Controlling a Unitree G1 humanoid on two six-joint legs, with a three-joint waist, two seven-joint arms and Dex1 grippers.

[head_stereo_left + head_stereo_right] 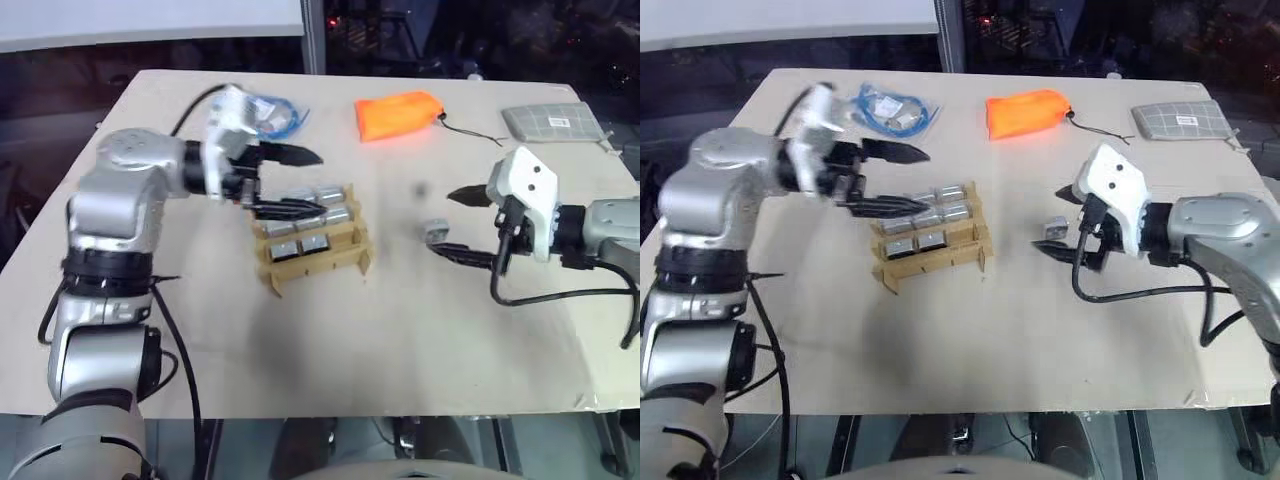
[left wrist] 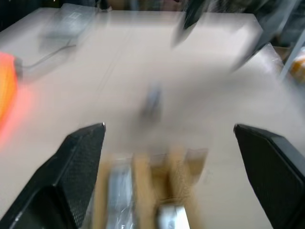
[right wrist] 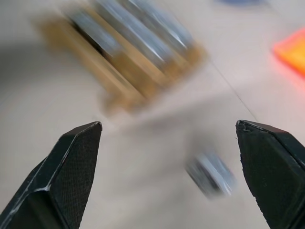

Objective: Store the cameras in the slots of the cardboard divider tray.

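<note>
Right pincer [image 1: 457, 222], fingers spread and empty, brackets the last loose camera [image 1: 434, 231] on the surface, while left pincer [image 1: 292, 181] gapes empty over the part-filled cardboard divider tray [image 1: 312, 245]; next: close, carry, slot.

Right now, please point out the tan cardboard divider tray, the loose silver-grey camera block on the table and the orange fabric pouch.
tan cardboard divider tray [image 1: 318, 268]: left eye view, on its near slat.
loose silver-grey camera block [image 1: 434, 231]: left eye view, on its body.
orange fabric pouch [image 1: 1026, 112]: right eye view, on its middle.
</note>
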